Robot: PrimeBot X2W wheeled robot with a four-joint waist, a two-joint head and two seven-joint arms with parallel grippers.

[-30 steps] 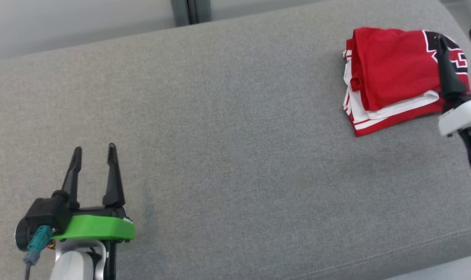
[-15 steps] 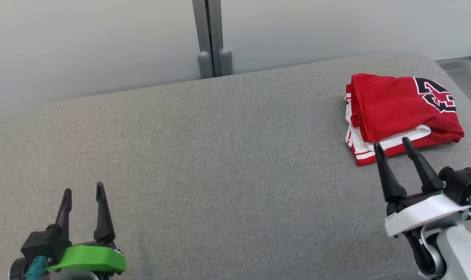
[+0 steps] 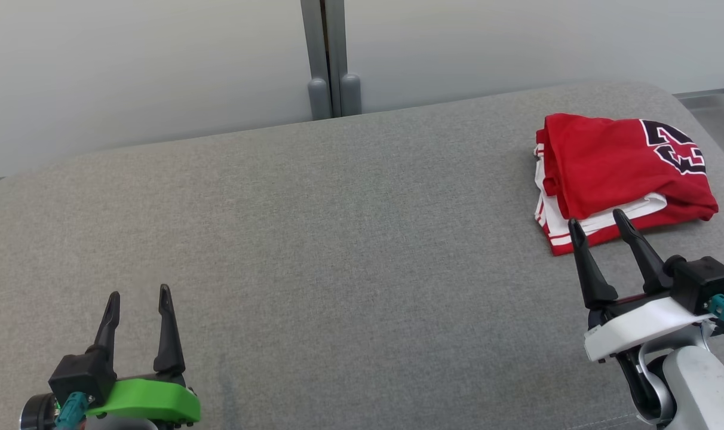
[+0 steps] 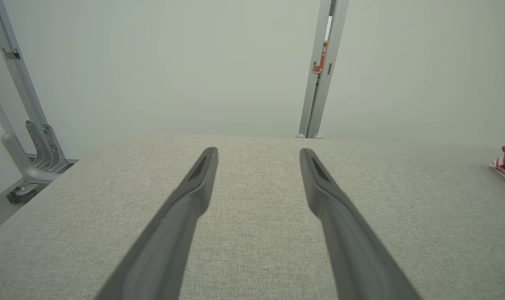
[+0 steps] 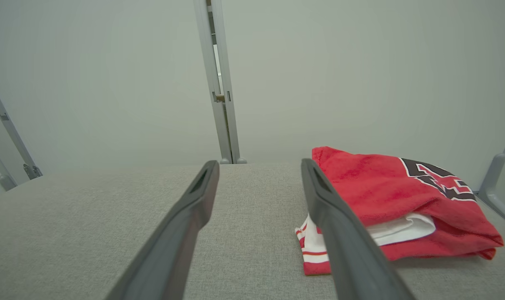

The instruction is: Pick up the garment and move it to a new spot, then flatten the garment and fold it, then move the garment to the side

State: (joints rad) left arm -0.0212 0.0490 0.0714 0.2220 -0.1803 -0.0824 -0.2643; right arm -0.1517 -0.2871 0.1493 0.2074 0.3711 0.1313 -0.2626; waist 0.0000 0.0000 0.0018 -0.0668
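the folded red-and-white fabric garment (image 3: 622, 173) lay at the far right of the grey woven cushioned surface (image 3: 338, 269), apparently already folded and set aside. the right gripper (image 3: 595, 217) hovered just on its near side, dark fingers spread wide and holding nothing, likely freed from the cloth. the left gripper (image 3: 138, 292) sat open and empty at the near left, well apart. the garment's black-and-white print curled over a fold, unreadable. its white inner layers showed beneath the red top, and in the right wrist view one finger covered its near left corner.

Grey cushion (image 3: 350, 239), pale wall panels (image 3: 147, 65)
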